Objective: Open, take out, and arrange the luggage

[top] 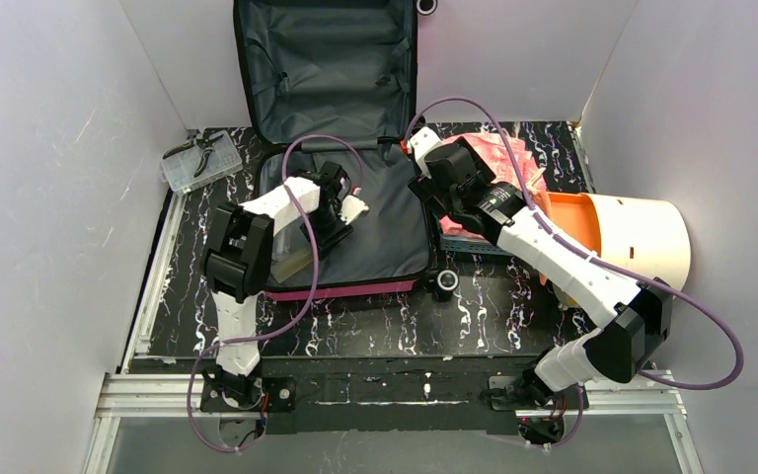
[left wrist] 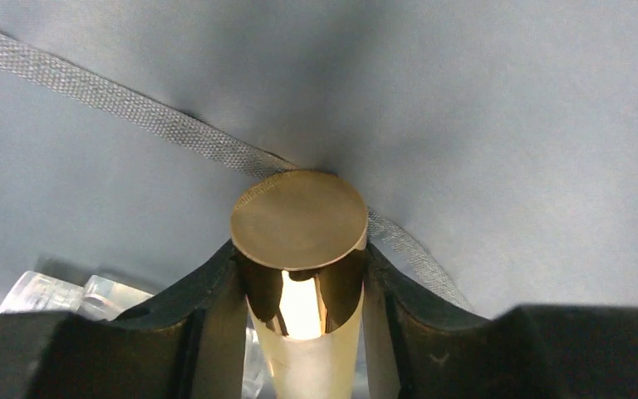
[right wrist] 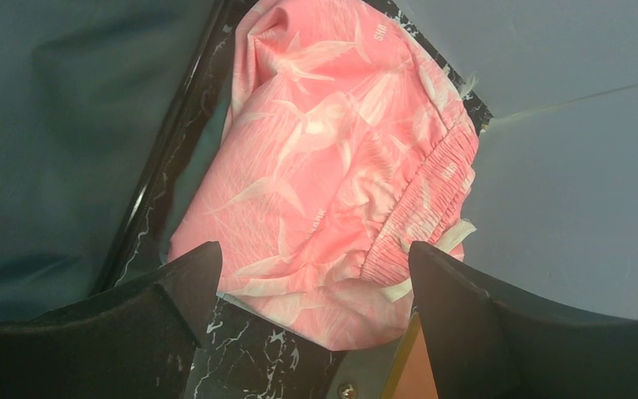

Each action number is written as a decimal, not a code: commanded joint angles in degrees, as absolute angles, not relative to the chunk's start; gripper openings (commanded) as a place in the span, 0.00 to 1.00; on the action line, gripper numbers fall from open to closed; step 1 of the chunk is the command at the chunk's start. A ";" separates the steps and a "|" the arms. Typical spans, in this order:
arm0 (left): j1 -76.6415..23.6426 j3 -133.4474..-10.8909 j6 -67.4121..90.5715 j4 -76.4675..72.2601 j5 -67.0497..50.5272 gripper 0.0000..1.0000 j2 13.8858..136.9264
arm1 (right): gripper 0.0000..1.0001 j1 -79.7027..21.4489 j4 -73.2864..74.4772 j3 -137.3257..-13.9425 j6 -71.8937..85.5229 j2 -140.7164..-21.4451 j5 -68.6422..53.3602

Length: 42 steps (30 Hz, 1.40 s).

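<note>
The hot-pink luggage (top: pixel 385 232) lies open on the table, with its lid (top: pixel 326 59) standing against the back wall and dark grey lining showing. My left gripper (top: pixel 347 209) is inside the lower half, shut on a bottle with a round gold cap (left wrist: pixel 299 220); the fingers (left wrist: pixel 208 291) press both sides of it. The grey lining (left wrist: pixel 507 125) and a webbing strap (left wrist: pixel 116 104) fill the background there. My right gripper (top: pixel 424 148) is open and empty, just right of the luggage, above pink leaf-print shorts (right wrist: pixel 332 150).
The pink shorts (top: pixel 503 158) lie on a light-blue basket (top: pixel 474 244) right of the luggage. A cream cylinder (top: pixel 642 237) with an orange inside lies at the right. A clear plastic box (top: pixel 200 160) sits at back left. Grey walls enclose the table.
</note>
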<state>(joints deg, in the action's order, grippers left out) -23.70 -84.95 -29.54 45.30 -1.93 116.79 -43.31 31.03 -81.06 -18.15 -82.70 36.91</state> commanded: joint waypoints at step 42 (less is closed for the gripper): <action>-15.91 -124.39 19.70 45.72 -35.03 0.40 100.85 | 0.01 -43.55 -3.27 -93.39 23.40 -97.69 -11.64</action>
<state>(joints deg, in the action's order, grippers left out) -15.14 -120.86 20.64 47.13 -33.39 102.83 -42.83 -9.37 -88.47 28.23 -98.87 -14.92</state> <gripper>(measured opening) 0.436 0.538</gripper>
